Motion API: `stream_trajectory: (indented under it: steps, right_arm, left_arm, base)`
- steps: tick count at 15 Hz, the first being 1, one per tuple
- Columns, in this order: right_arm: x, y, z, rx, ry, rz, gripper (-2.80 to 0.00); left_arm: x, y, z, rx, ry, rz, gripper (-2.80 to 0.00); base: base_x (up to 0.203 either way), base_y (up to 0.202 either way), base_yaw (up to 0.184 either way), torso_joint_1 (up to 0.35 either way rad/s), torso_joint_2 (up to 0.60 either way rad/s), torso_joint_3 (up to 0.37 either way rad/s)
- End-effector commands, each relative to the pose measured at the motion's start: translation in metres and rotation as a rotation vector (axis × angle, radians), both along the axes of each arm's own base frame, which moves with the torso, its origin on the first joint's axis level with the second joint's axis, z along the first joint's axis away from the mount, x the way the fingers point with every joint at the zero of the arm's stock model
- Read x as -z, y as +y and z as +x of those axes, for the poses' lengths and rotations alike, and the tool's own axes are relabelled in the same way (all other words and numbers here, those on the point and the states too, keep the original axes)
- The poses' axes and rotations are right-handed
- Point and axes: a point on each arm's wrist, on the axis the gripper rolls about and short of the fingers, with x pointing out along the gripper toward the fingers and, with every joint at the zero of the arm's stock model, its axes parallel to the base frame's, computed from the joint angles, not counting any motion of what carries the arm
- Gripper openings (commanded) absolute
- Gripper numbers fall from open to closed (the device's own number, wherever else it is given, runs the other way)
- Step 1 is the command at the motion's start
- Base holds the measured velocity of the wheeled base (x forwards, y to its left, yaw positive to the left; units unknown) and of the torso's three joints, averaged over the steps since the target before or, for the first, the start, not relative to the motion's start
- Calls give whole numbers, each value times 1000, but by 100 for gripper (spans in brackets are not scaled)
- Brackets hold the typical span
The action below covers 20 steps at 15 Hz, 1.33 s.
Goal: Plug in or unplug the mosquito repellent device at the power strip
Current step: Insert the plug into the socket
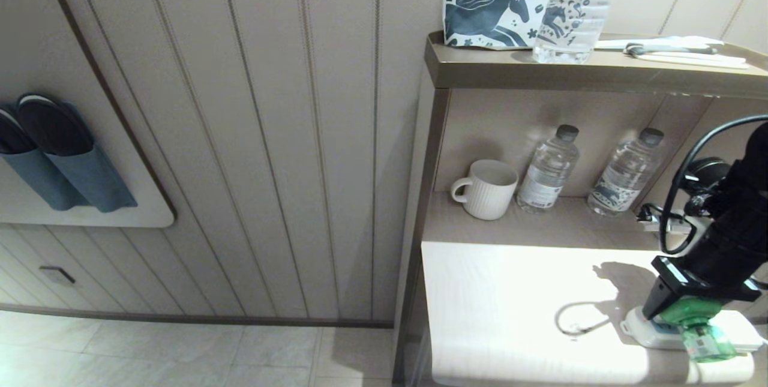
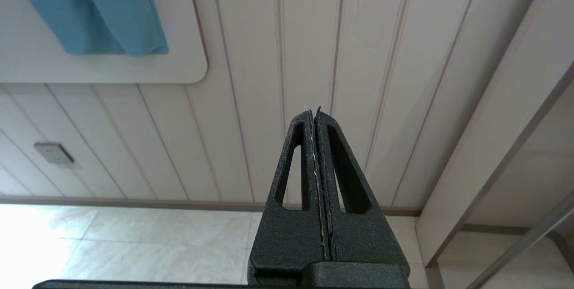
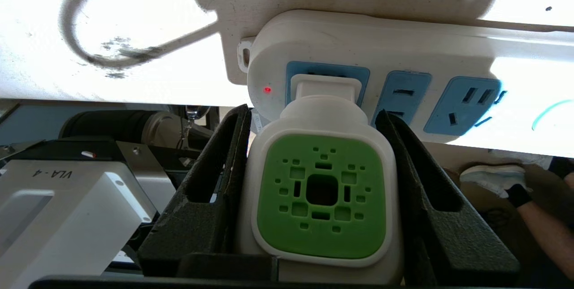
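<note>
The mosquito repellent device [image 3: 320, 190] sat at the lower centre of the right wrist frame, its white plug seated in the first light-blue socket of the power strip [image 3: 403, 42], beside a lit red indicator. My right gripper [image 3: 314, 163] was clamped on the device, one black finger [image 3: 210, 181] pressed against each side of its white body. In the head frame the device [image 1: 699, 321] and the power strip [image 1: 741, 327] lay at the lower right, on the white counter [image 1: 510, 303]. A mug [image 1: 487, 189] and two water bottles [image 1: 549, 169] stood on the shelf above. My left gripper [image 2: 316, 114] hung well apart, jaws closed on nothing, facing the panelled wall [image 2: 381, 56].
</note>
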Motion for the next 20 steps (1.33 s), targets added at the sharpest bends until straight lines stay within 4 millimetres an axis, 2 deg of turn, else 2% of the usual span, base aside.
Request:
stream_trajectory:
  steps: [1,12,13,20]
  right_arm:
    - [-3,2,-2,-5,-8,2,-280]
    - [-20,8,-10,-20,-72,-20,-280]
    - [-19,8,-11,-23,-71,-20,0]
    - [-27,12,-13,-34,-107,-30,0]
  left_arm:
    - [0,0,0,0,1,0,-280]
    - [0,0,0,0,1,0,-280]
    - [0,0,0,0,1,0,-280]
    - [0,0,0,0,1,0,-280]
  base:
    - [0,0,0,0,0,0]
    - [0,0,0,0,0,0]
    - [0,0,0,0,0,0]
    - [0,0,0,0,0,0]
